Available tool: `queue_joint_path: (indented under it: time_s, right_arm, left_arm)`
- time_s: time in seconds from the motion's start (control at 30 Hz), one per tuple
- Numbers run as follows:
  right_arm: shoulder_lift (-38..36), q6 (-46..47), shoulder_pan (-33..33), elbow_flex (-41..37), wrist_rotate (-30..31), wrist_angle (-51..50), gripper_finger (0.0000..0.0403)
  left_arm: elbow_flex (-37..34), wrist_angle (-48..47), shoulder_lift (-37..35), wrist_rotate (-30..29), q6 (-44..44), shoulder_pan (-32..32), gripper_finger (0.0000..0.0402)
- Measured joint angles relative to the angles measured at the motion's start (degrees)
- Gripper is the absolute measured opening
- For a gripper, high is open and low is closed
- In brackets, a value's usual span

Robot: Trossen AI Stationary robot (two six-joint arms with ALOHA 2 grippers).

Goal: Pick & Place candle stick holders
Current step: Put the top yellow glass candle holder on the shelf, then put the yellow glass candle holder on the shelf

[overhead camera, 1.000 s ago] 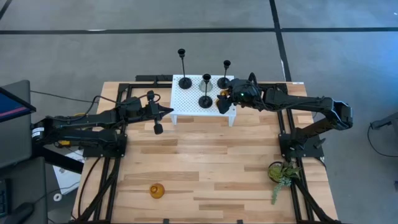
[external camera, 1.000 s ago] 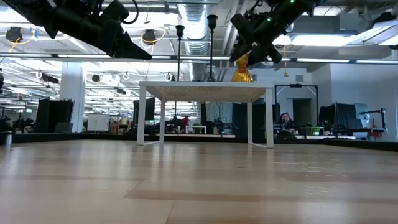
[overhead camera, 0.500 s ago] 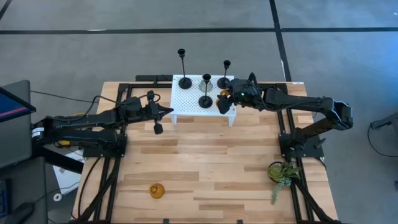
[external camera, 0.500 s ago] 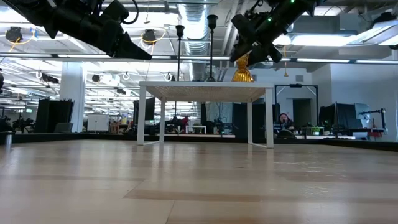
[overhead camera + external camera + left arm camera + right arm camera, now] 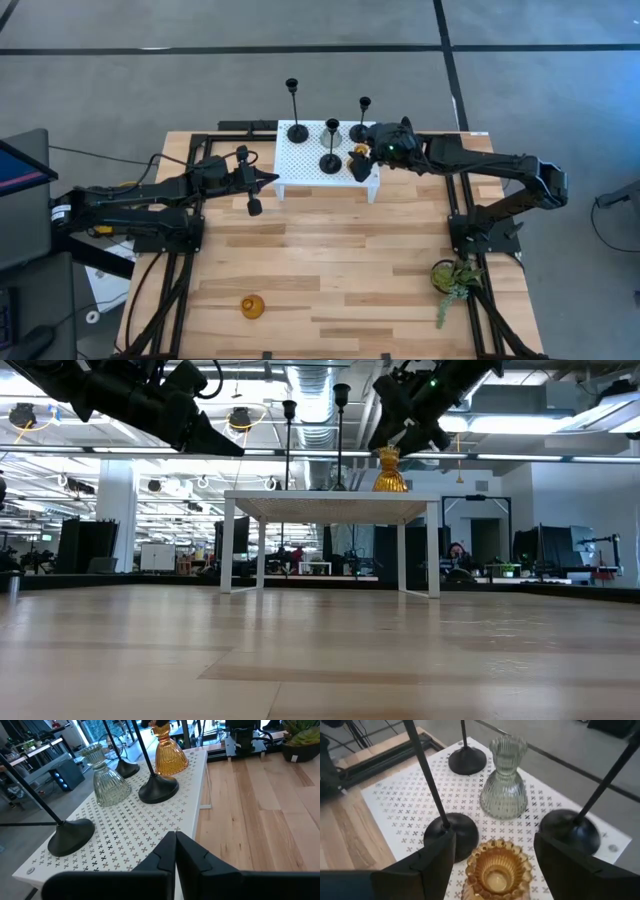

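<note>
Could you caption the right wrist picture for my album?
Open right gripper above an amber holder on the white stand.

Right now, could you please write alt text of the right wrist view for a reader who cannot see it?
The right claw is open, one finger on each side of an amber glass holder standing on a white perforated stand. Beyond it stand a clear ribbed glass holder and three black thin-stemmed holders.
</note>
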Motion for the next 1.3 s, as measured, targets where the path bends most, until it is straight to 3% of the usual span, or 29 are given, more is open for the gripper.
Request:
queue_joint_path:
  time_s: [0.2,0.43,0.57,0.77,0.9,1.0,1.1,1.3]
  right_arm:
    - [0.01,-5.46,0.17,7.48,-0.02,-9.42,0.026]
    - [0.01,-4.47,0.17,15.28,0.48,-25.28,0.0243]
    - [-0.47,-2.2,0.73,15.85,4.21,-31.04,0.0182]
    - [-0.48,-2.05,4.94,15.85,9.82,-37.07,0.0029]
    - [-0.58,1.92,8.9,15.82,16.38,-41.23,0.0016]
    - [-2.27,4.94,11.85,14.09,21.13,-43.64,0.0008]
    - [-5.77,7.65,14.14,10.11,21.66,-42.52,0.0003]
    - [-14.31,10.89,18.23,-2.11,20.96,-30.63,0.0002]
  left_arm:
    - [0.0,0.0,0.0,-0.02,0.0,0.0,0.0005]
    - [0.0,-0.02,0.0,-0.02,0.0,0.0,0.0007]
    - [0.0,-0.04,0.0,-0.02,-0.94,0.02,0.0006]
    - [0.0,-0.23,-0.02,0.0,-5.26,-0.03,0.0007]
    - [0.0,-2.88,-0.85,-0.02,-6.03,-1.46,0.0005]
    - [0.0,-6.46,-2.85,-0.02,-6.7,-3.95,0.0006]
    - [-0.02,-10.41,-5.65,0.0,-7.57,-7.44,0.0006]
    - [-0.02,-17.59,-12.07,1.14,-7.59,-16.35,0.0005]
